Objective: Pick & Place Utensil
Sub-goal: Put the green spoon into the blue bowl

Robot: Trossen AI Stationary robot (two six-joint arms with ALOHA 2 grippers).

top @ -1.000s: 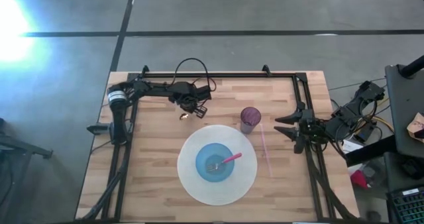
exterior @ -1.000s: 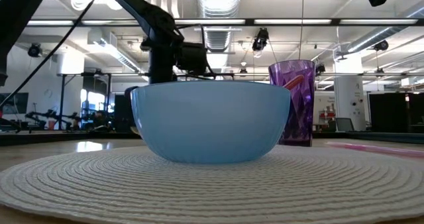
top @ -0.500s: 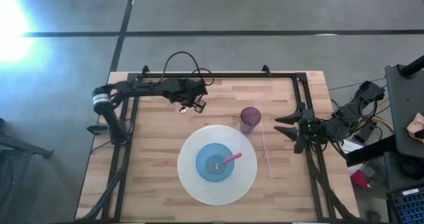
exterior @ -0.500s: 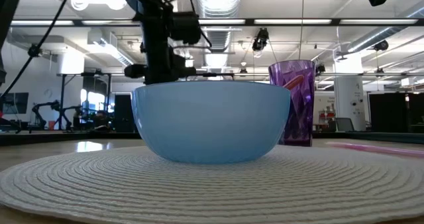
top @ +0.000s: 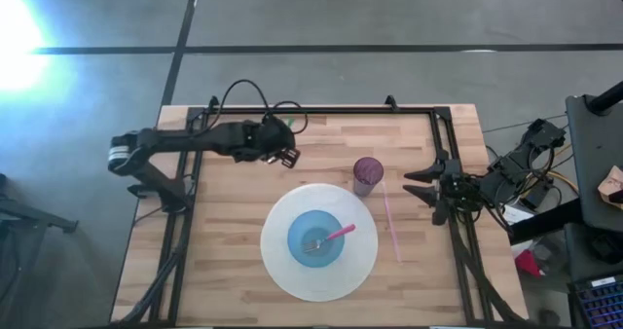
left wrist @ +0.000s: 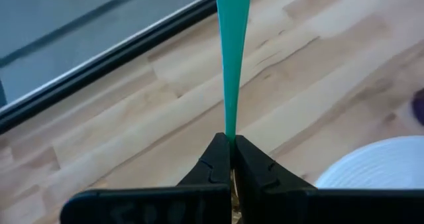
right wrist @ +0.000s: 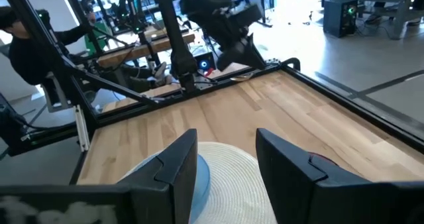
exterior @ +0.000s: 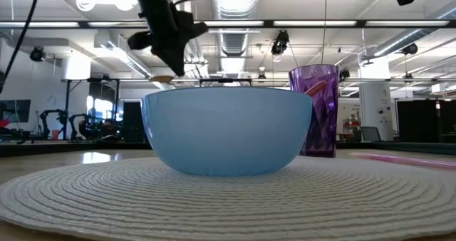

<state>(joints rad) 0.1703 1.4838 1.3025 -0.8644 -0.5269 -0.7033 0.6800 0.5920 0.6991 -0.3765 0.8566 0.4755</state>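
Fingers of the left gripper (left wrist: 230, 159) are pinched together on a thin teal plastic utensil handle (left wrist: 232, 58), which sticks straight out from between the tips over the light wooden table (left wrist: 132, 118). From above, this left gripper (top: 282, 155) is lifted over the far left part of the table, well apart from the round white woven placemat (top: 282, 271); the teal utensil shows only as a small green sliver beside the arm there, and which kind of utensil it is cannot be told.

Centred on the placemat sits a light blue bowl (top: 313, 239) holding a fork with a pink handle (top: 331, 236). Just beyond the mat's far right edge stands a translucent purple plastic cup (top: 367, 172), and a pale pink straw (top: 390, 222) lies flat on the wood beside the mat, to the right of the cup.

At the table's right edge the right gripper (top: 413, 182) waits with its fingers (right wrist: 175, 164) spread apart, holding nothing, pointed across the table toward the mat.
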